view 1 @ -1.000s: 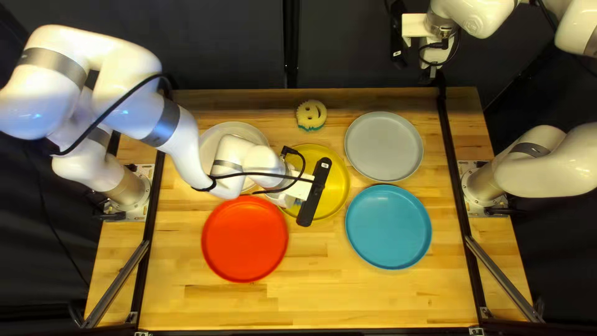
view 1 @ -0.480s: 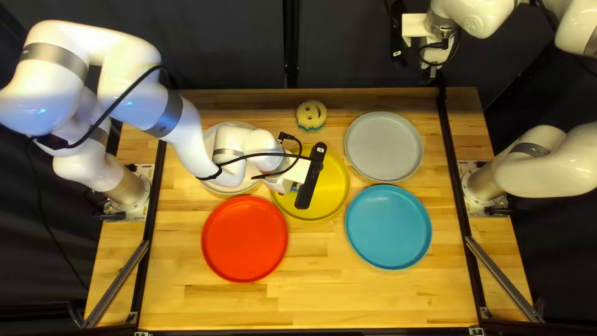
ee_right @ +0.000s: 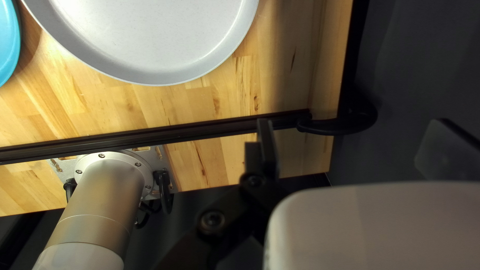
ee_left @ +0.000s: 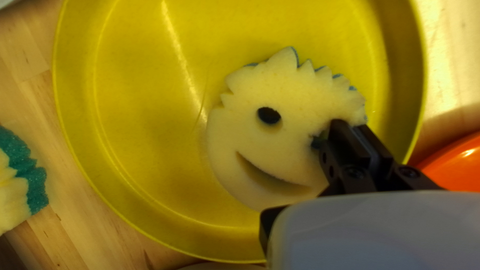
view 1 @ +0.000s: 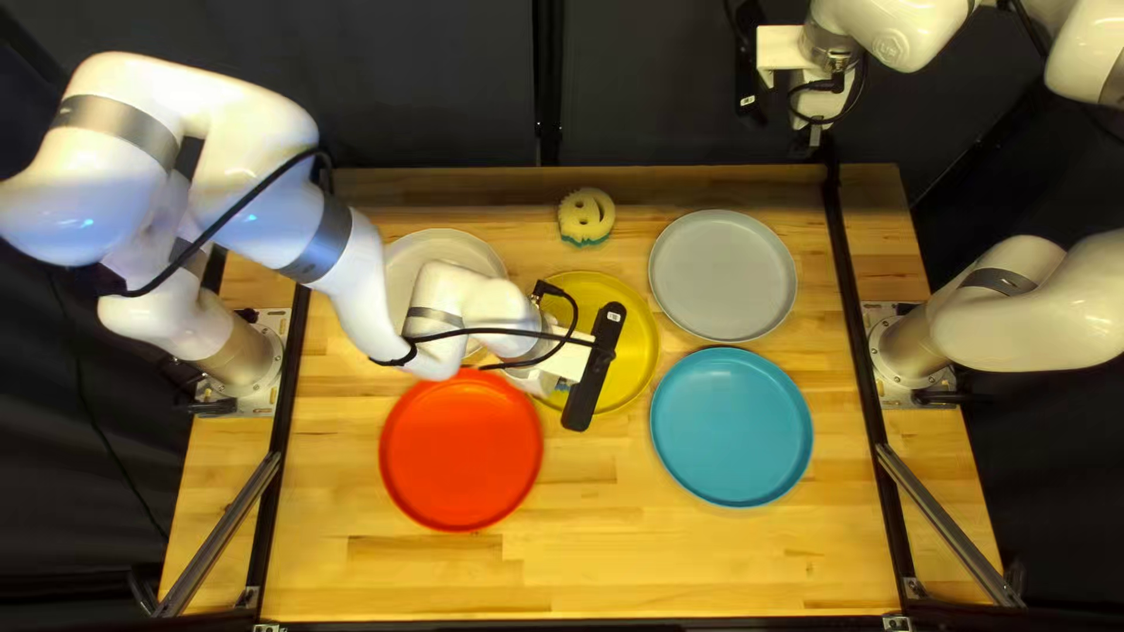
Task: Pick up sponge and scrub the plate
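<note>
Over the yellow plate [view 1: 634, 349] works my left gripper [view 1: 541, 382], its fingertips hidden in the top left view. In the left wrist view, my left gripper [ee_left: 354, 131] is shut on one edge of a smiling yellow sponge [ee_left: 280, 155] with blue underneath. That sponge lies flat within the yellow plate [ee_left: 145, 165]. A second smiling sponge [view 1: 586, 214], teal below, rests on the table beyond the plate. My right gripper [view 1: 816, 131] hangs past the table's far edge; in the right wrist view, my right gripper [ee_right: 356, 142] is open and empty.
A red plate [view 1: 460, 450] is close to the yellow one's near left side. To its right are a grey plate [view 1: 722, 275] and a blue plate [view 1: 732, 427]. My left forearm crosses above a white plate [view 1: 441, 251].
My left gripper first moved toward the table's far edge, then came back toward the near edge, staying over the yellow plate. The right arm and the second sponge have not moved.
</note>
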